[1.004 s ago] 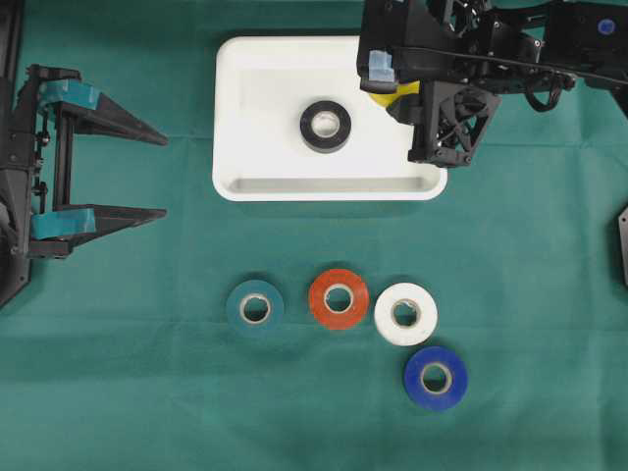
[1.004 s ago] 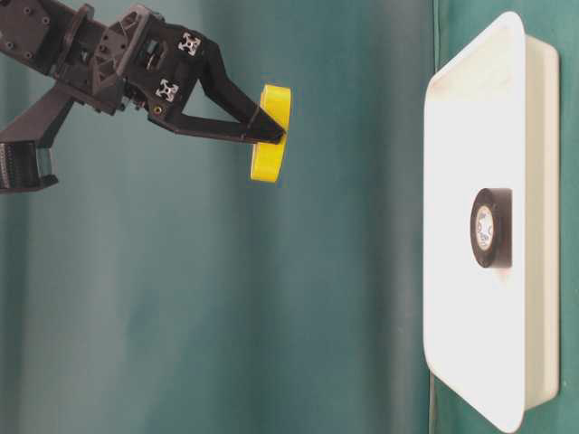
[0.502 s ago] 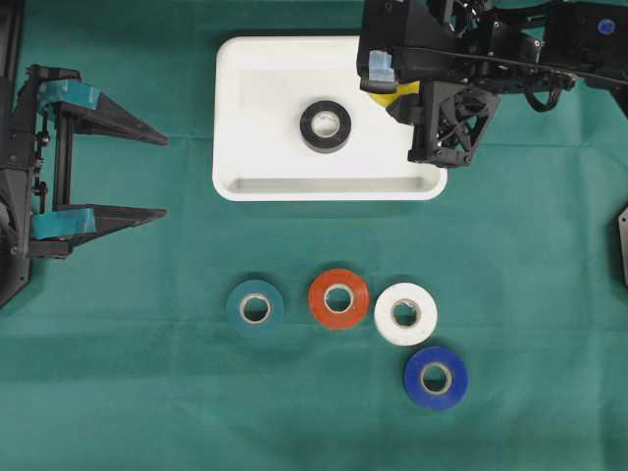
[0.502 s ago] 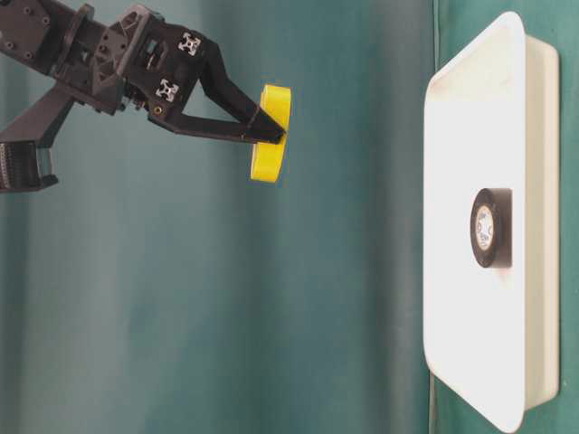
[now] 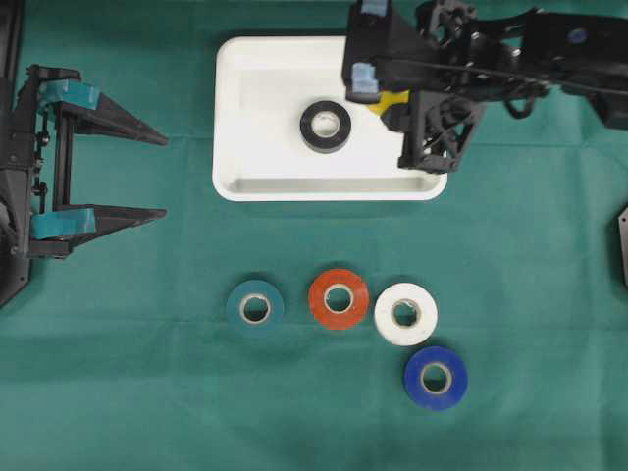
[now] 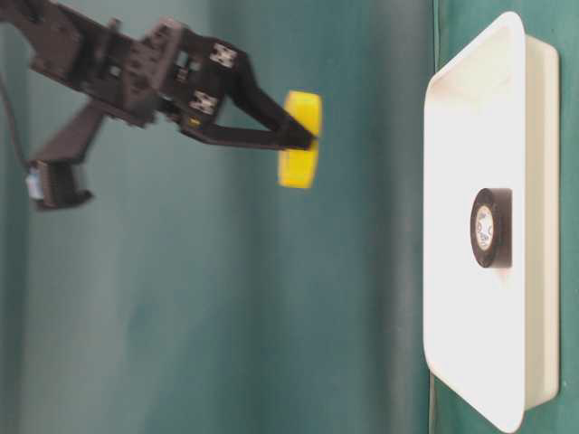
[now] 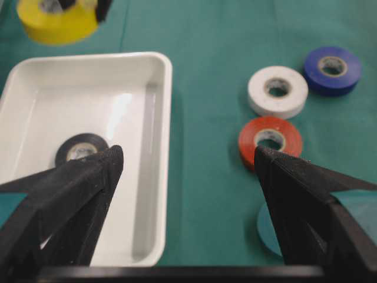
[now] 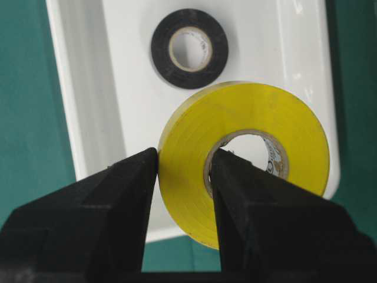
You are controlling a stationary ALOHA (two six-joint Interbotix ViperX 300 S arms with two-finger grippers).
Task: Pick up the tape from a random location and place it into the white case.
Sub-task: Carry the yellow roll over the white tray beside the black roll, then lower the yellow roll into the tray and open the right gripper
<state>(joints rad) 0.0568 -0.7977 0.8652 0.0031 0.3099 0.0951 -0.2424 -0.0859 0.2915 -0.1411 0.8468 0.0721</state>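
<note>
While the right claw (image 8: 184,171) hangs above the white case (image 5: 257,184), the scene reads so:
Right claw: pinching the yellow tape roll (image 8: 253,127) through its wall, one finger (image 8: 118,194) outside, the other in the core.
Yellow tape roll: held in the air over the case's right part, well clear of its floor, flat face down.
Black tape roll (image 5: 326,126): lying flat inside the case, near the middle.
Left claw (image 5: 123,172): spread wide, holding nothing, well left of the case.
Desk: green cloth (image 5: 128,392) carrying teal (image 5: 255,307), red (image 5: 339,297), white (image 5: 405,313) and blue (image 5: 436,377) rolls.
</note>
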